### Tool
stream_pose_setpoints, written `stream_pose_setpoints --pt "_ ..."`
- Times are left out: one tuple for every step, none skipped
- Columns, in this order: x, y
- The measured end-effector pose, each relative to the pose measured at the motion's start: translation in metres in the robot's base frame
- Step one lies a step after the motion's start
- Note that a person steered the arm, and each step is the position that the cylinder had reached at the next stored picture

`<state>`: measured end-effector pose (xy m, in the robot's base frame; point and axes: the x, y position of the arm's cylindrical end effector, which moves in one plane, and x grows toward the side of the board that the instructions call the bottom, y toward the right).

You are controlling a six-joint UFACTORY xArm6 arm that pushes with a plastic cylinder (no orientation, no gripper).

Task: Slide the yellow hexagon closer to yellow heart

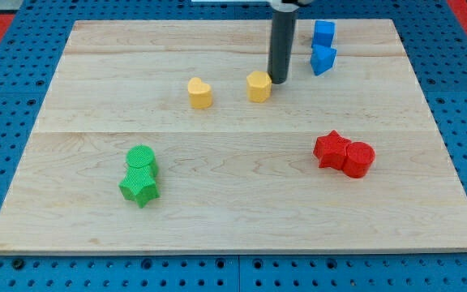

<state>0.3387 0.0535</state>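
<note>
While my tip (280, 80) touches it, the yellow hexagon (259, 86) sits just left.

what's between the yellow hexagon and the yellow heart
Nothing: in the camera view only bare board lies between the yellow hexagon and the yellow heart. My tip sits at the hexagon's right side, away from the heart.

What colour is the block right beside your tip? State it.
Yellow: the yellow hexagon, touching my tip on the tip's left side in the camera view.
</note>
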Motion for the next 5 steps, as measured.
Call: stream_pose_setpoints --pt "0.018 -0.013" --pt "0.034 -0.018" --pt "0.034 -0.019" --pt "0.034 -0.035" --pt "0.034 -0.055"
